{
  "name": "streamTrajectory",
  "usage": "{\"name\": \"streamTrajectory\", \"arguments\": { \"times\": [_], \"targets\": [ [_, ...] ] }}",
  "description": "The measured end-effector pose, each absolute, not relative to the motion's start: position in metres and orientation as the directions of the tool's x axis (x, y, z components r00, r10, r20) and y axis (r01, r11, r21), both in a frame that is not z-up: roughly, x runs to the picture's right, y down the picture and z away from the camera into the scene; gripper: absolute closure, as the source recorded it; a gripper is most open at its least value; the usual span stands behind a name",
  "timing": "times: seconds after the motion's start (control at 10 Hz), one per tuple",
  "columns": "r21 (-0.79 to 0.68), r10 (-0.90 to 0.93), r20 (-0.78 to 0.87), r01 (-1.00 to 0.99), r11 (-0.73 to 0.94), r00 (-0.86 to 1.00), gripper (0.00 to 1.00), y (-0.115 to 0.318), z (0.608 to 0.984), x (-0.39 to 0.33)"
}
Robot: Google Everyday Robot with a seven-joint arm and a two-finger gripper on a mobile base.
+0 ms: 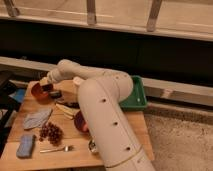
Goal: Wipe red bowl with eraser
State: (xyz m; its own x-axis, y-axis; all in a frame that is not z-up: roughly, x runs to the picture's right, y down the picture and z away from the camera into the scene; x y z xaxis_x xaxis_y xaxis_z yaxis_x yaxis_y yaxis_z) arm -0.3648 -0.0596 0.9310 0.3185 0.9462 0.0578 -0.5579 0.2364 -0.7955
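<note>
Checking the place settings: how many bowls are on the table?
2: the red bowl at the back left, with the gripper at its rim, and a dark bowl mostly behind the arm. More may be hidden.

Indoor office/cafeteria-type space suggested: wooden table (75, 152) set by a railed glass wall (120, 20), speckled carpet floor (180, 140).

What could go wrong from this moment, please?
1. The tool is at the red bowl, shut on the eraser. The bowl sits near the table's far left corner, so a hard wipe may push it off.
2. A small dark object lies right beside the bowl; the wiping motion may knock it.
3. The arm reaches over the table, so lowering it may disturb things beneath.
</note>
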Motion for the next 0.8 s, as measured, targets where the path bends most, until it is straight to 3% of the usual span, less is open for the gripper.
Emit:
{"name": "streamTrajectory", "arguments": {
  "times": [0.4,0.8],
  "targets": [
    [-0.818,0.951,0.068,-0.528,0.227,0.303,1.0,-0.058,0.938,-0.379],
    [-0.823,0.949,0.029,-0.532,0.202,0.315,1.0,-0.038,0.919,-0.376]
  ]
}}
